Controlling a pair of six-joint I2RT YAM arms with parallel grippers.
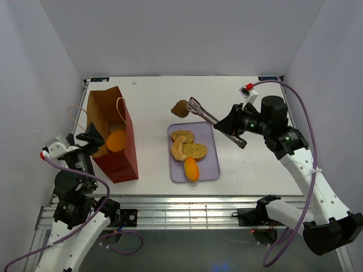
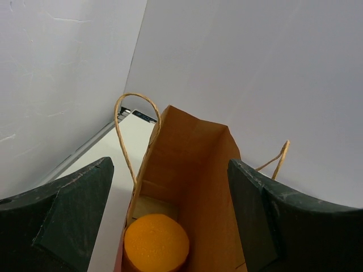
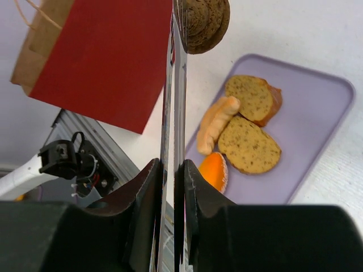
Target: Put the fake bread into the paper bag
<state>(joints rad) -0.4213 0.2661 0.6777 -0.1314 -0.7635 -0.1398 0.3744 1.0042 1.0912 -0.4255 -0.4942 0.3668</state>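
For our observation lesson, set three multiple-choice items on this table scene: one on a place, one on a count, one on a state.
1. Where does the paper bag stand?
A) left of the tray
B) right of the tray
C) on the tray

2. How many bread pieces lie on the tray?
A) two
B) three
C) six

3. How is the left gripper?
A) shut on a bun
B) shut on the tray
C) open

Answers:
1 A: the top view shows the bag on the tray's left.
2 B: two slices and a crescent roll lie there.
3 C: its wrist view shows the fingers wide apart.
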